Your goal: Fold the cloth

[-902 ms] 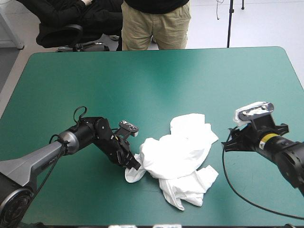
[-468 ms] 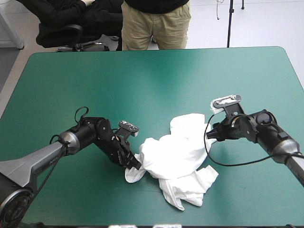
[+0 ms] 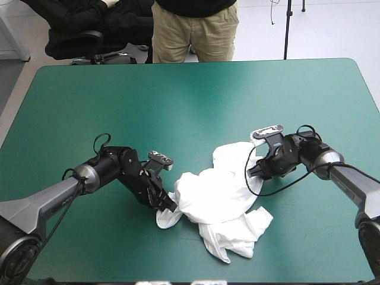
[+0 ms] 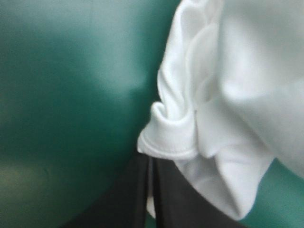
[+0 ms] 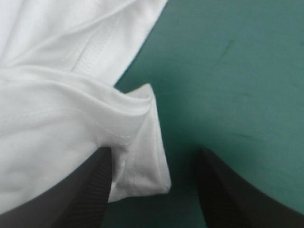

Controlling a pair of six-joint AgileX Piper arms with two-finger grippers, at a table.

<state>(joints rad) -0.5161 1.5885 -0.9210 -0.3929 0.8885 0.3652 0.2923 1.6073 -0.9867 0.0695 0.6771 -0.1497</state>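
**Taking a second hold on a crumpled T-shirt [image 3: 222,202], judged to be the step in hand.** The T-shirt lay as a loose white heap on the teal-green table [image 3: 178,89], between the two end effectors.

The left end effector [image 3: 168,206] was clenched on a fold at the side of the heap nearest it. In its wrist view the black fingers met, with white cloth pinched at their tips and a stitched edge just ahead of them.

The right end effector [image 3: 251,172] stood released at the opposite side of the heap, low over the table. Its fingers [image 5: 88,190] were apart, and a sleeve hem [image 5: 142,137] lay between them. The hem sat against one finger and well clear of the other, which had only bare cover ahead of it.

A sound grasp was judged to call for three things:
- The right end effector needed a small sideways shift toward the cloth, so that the hem sat midway between the fingers.
- It also needed a short advance, so that the fingertips passed beyond the stitching rather than catching the corner alone.
- The left end effector had to hold firm without pulling until the right had closed. Any drag on the heap would likely have drawn the hem out from between the open fingers.

How many layers lay under the hem could not be told. A closure that gathered extra folds would have made the later spreading harder.
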